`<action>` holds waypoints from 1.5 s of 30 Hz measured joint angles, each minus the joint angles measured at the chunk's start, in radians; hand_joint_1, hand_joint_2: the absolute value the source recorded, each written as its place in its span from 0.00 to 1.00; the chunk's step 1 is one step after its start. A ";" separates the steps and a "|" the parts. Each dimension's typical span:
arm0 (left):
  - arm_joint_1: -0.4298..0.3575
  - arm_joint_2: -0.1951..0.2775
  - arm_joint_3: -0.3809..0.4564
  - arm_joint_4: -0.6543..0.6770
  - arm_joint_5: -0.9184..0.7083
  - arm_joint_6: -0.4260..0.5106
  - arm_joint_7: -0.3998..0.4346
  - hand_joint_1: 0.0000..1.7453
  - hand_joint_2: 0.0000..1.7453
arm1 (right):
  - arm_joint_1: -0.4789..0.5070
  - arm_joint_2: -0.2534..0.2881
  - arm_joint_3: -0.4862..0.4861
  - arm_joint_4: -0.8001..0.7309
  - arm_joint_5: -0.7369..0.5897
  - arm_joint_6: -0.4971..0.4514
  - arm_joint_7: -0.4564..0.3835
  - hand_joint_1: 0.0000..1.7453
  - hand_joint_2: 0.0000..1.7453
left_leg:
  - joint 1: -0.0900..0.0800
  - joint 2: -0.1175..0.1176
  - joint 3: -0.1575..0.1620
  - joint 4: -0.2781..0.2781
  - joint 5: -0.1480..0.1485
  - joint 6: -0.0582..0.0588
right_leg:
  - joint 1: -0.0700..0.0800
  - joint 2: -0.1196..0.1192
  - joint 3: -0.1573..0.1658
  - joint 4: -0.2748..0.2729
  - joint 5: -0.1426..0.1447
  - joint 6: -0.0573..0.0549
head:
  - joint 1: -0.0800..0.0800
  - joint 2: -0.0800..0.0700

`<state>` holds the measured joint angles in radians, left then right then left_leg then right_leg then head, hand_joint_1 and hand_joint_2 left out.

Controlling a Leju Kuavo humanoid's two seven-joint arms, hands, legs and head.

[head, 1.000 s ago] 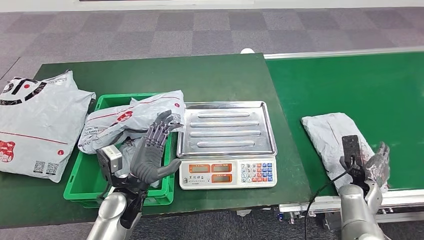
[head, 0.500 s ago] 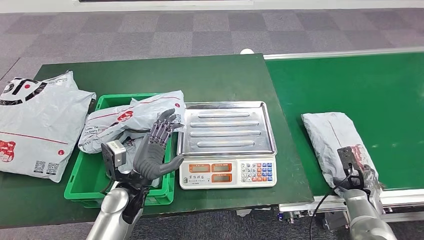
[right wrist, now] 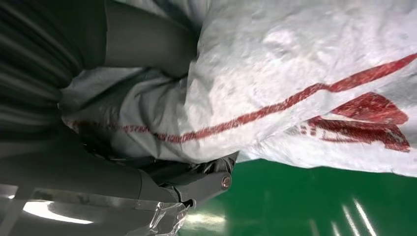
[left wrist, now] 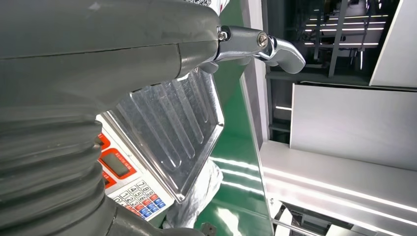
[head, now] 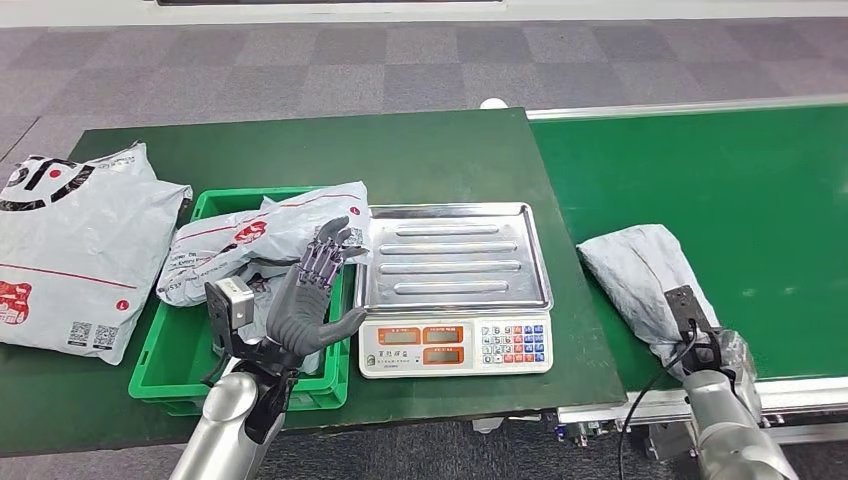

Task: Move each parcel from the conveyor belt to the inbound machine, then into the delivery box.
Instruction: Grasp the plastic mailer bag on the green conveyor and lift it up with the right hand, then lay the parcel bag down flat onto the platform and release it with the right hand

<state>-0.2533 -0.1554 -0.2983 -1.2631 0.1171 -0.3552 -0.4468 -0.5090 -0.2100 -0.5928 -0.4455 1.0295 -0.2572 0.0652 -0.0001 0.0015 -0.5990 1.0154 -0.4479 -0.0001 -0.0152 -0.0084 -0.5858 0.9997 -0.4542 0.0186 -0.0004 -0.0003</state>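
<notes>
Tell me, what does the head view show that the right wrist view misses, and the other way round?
The head view alone shows the steel-trayed weighing scale, the green plastic crate of parcels, the large grey parcel on the dark green table, and the raised, empty left hand.

The right wrist view alone shows the red stripe and print on the bag, and the fingers hooked beneath it.

Both show the crumpled grey plastic parcel, the right hand gripping it, and the green conveyor belt.
</notes>
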 joint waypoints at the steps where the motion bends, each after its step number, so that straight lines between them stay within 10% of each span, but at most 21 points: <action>1: 0.000 0.000 0.000 0.000 0.000 0.000 0.000 0.00 1.00 | -0.001 0.001 0.000 0.000 0.000 0.000 0.000 1.00 1.00 | 0.000 0.000 0.000 0.000 0.000 0.000 | 0.000 0.000 0.000 0.000 0.000 0.000 | 0.000 0.000; 13: 0.000 0.002 0.000 0.000 0.000 0.005 0.001 0.00 1.00 | -0.010 0.014 0.000 0.000 0.004 0.000 -0.038 1.00 1.00 | 0.000 -0.001 -0.001 0.000 0.000 0.000 | 0.000 -0.001 0.000 0.000 0.000 0.000 | 0.000 0.000; 19: 0.010 0.004 0.001 -0.011 0.001 0.018 0.003 0.00 1.00 | -0.009 0.049 0.001 -0.036 -0.068 -0.123 -0.232 1.00 1.00 | 0.000 -0.001 -0.002 0.000 0.000 0.000 | 0.000 -0.001 -0.001 0.001 0.000 0.000 | 0.000 0.000; 27: 0.026 0.005 0.001 -0.033 0.000 0.022 -0.010 0.00 1.00 | 0.102 0.175 0.065 -0.459 -0.352 -0.378 -0.615 1.00 1.00 | 0.000 -0.004 -0.002 0.000 0.000 -0.001 | 0.000 -0.004 -0.001 0.001 -0.002 -0.001 | 0.000 0.000; 45: -0.009 0.004 0.001 -0.031 -0.002 0.025 -0.034 0.00 1.00 | 0.292 0.297 0.292 -1.084 -0.354 -0.407 -0.727 1.00 1.00 | 0.000 -0.004 -0.002 0.000 0.000 -0.001 | 0.000 -0.004 -0.001 0.001 -0.003 -0.001 | 0.000 0.000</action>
<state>-0.2620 -0.1513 -0.2972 -1.2940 0.1156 -0.3300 -0.4812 -0.2174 0.0872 -0.3008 -1.5300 0.6753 -0.6644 -0.6618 -0.0001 -0.0023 -0.6015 1.0150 -0.4480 -0.0007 -0.0153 -0.0124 -0.5871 1.0005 -0.4568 0.0174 -0.0005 -0.0001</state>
